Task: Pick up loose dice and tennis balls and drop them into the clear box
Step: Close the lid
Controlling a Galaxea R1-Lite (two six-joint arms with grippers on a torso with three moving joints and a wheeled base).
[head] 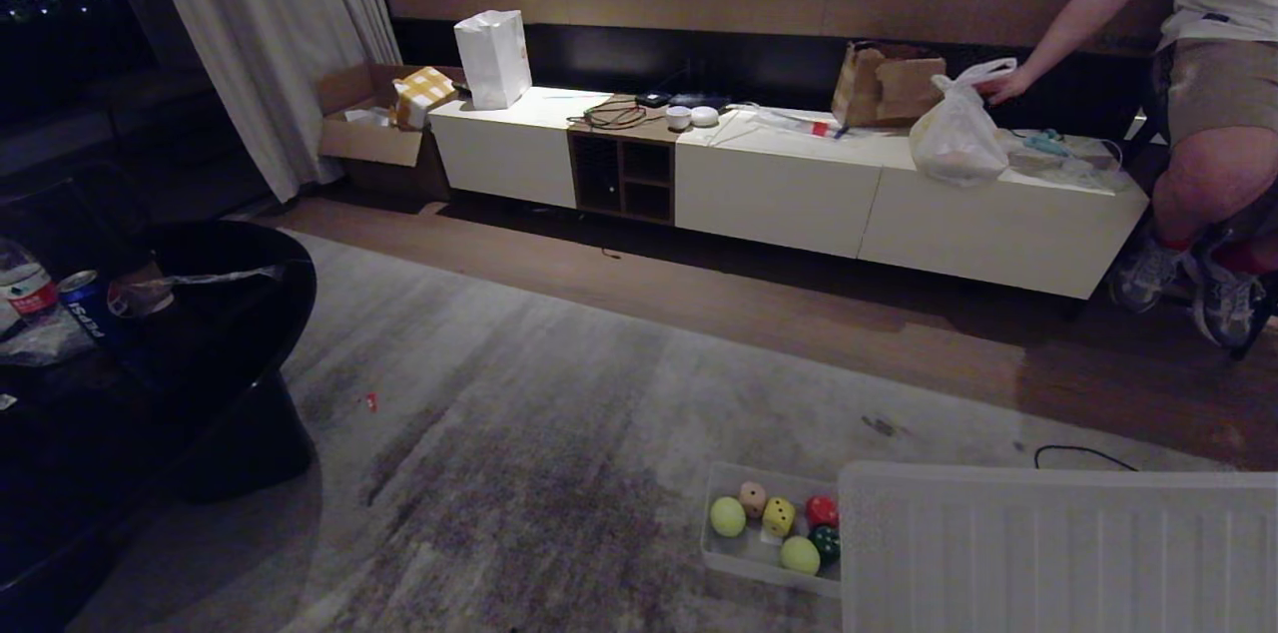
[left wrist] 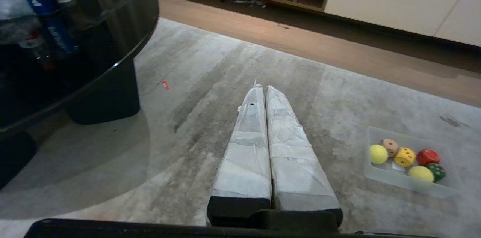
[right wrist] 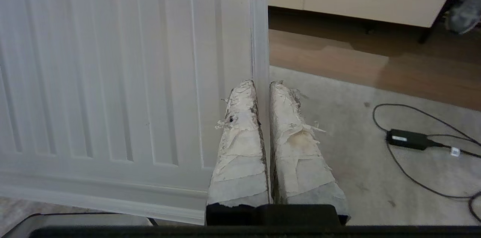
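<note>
The clear box (head: 711,513) (left wrist: 398,184) sits on the grey rug. Inside it lie two tennis balls (head: 727,516) (head: 800,554) and several dice: beige (head: 752,498), yellow (head: 778,516), red (head: 822,511) and green (head: 826,543). I see no dice or balls loose on the rug. A ribbed whitish lid (head: 1058,553) (right wrist: 112,73), held up, hides the box's right end in the head view. My right gripper (right wrist: 262,83) is shut on the lid's edge. My left gripper (left wrist: 263,88) is shut and empty above bare rug, left of the box. Neither gripper shows in the head view.
A black round table (head: 200,314) with a blue can (head: 85,304) stands at the left. A long white TV cabinet (head: 779,184) lines the far wall, and a person (head: 1208,114) sits at its right end. A power adapter (right wrist: 407,138) with cable lies on the rug right of the lid.
</note>
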